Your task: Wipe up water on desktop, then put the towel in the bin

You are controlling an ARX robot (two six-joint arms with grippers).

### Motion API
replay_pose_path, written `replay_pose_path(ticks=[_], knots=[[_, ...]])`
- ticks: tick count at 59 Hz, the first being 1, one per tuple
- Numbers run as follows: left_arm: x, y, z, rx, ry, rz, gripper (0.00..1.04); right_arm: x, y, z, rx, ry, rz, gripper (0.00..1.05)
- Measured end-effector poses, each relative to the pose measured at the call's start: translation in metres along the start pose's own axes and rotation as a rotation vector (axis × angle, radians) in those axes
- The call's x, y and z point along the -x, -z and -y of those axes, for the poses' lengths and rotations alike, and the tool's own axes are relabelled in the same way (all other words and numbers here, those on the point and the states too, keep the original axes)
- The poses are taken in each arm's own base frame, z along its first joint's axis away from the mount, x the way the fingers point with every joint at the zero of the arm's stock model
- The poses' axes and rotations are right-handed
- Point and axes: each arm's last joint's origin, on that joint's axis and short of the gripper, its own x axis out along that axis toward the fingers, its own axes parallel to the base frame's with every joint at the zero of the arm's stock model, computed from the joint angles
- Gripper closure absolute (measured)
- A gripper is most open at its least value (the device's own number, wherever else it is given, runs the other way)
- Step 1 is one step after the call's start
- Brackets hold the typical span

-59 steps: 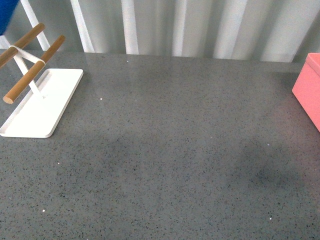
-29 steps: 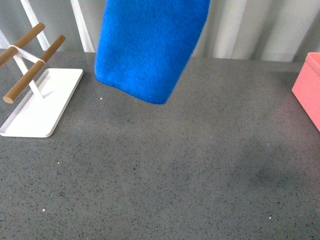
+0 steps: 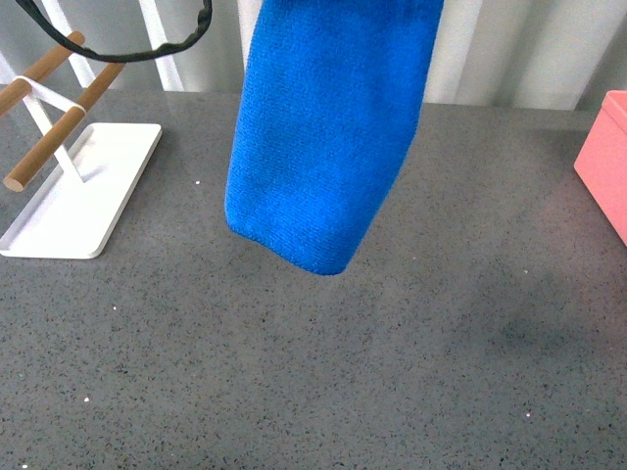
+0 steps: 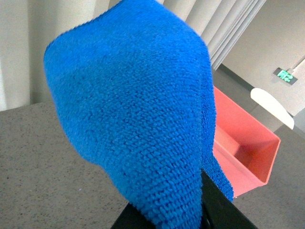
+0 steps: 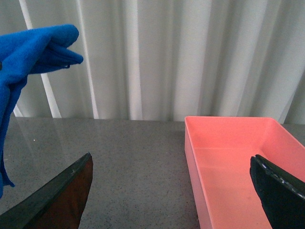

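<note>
Left gripper is buried under the towel — grip I can't tell — which hangs above the desktop; right gripper gapes empty by the bin. A loose hold could drop it before wiping.

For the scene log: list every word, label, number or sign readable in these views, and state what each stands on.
Green lit sign on the background wall, left wrist view: pale characters, too blurred to read.
towel, bin, desktop, white tray: no text visible on any of them.
</note>
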Motion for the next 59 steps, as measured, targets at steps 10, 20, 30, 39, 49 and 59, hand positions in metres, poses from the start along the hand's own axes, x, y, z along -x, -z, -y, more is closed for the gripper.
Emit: replay_pose_path(ticks=[10,20,30,39,49,59], knots=[[0.001,-0.005,0.013,0.015,0.035,0.005,0.99,0.000,0.000,0.000,0.004,-0.015,-0.007,0.07],[0.001,-0.008,0.022,0.015,0.058,0.004,0.99,-0.004,0.003,0.000,0.005,-0.405,-0.244,0.07],[0.000,-0.006,0.024,0.021,0.052,-0.013,0.99,-0.024,-0.042,0.008,0.045,-0.472,-0.097,0.07],[-0.002,-0.007,0.028,0.031,0.050,-0.006,0.99,-0.057,-0.060,0.013,0.032,-0.509,-0.092,0.07],[-0.006,-0.011,0.033,0.067,0.059,0.007,0.99,-0.086,-0.048,0.004,-0.095,-0.603,-0.208,0.07],[-0.010,-0.017,0.038,0.093,0.070,0.021,0.99,-0.098,-0.035,-0.014,-0.134,-0.668,-0.246,0.07]])
